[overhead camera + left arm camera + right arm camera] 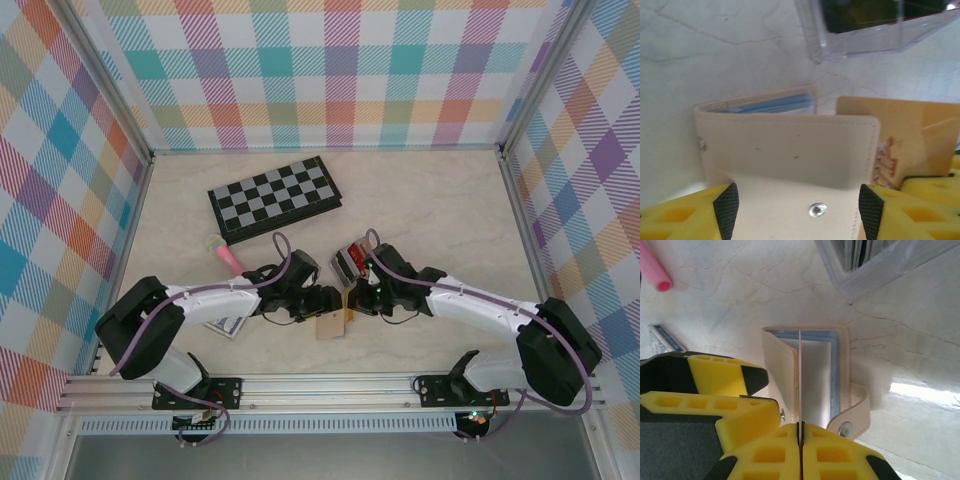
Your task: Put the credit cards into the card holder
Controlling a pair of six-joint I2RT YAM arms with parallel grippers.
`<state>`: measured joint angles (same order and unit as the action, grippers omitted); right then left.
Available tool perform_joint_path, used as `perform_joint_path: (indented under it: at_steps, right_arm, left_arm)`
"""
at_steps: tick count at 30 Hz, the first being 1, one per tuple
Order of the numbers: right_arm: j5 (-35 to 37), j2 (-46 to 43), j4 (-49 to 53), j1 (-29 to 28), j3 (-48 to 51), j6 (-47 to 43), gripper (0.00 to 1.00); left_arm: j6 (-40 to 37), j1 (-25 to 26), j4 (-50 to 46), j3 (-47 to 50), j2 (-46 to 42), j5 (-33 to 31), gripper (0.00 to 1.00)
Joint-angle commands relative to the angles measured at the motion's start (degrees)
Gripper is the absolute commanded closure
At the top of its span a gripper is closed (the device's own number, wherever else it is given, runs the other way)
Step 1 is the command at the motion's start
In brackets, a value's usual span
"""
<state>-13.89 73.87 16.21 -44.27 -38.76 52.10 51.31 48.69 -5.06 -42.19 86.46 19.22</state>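
Observation:
My left gripper is part open around the tan wallet, one black pad on each side of its snap flap. A blue-edged clear sleeve shows inside the wallet. My right gripper is shut on a gold-orange credit card, which appears edge-on inside the wallet's open fold. The clear card holder stands just beyond the wallet with dark and red cards in it. Both grippers meet over the wallet at the table's near middle.
A folded chessboard lies at the back. A pink tube lies to the left of the grippers. A blue-patterned card pack rests under the left arm. Plaid walls close in three sides.

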Motion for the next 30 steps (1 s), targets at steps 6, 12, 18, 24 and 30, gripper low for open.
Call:
perform_joint_path:
  at_steps: [6,12,18,24,30]
  right_arm:
    - [-10.0,-2.1,-10.2,4.1,3.8,2.5,0.94]
    - [-14.8,-0.5,-18.1,5.7,6.6,5.8,0.95]
    - [-17.0,0.9,-22.2,6.9,7.5,7.4,0.95]
    - [-18.0,1.7,-22.8,7.3,7.1,7.6,0.95]
    - [-19.4,2.5,-25.1,7.5,7.3,8.9,0.95]
  left_arm:
    - [-0.2,0.8,2.5,1.9,-5.0,-0.1,0.28]
    - [-0.3,0.8,2.2,3.6,-5.2,-0.1,0.30]
    - [-0.4,0.8,4.4,5.2,-6.0,1.3,0.30]
    - [-3.3,0.8,3.2,5.9,-8.5,2.8,0.30]
    - [-4.4,0.7,0.3,5.6,-9.1,1.1,0.36]
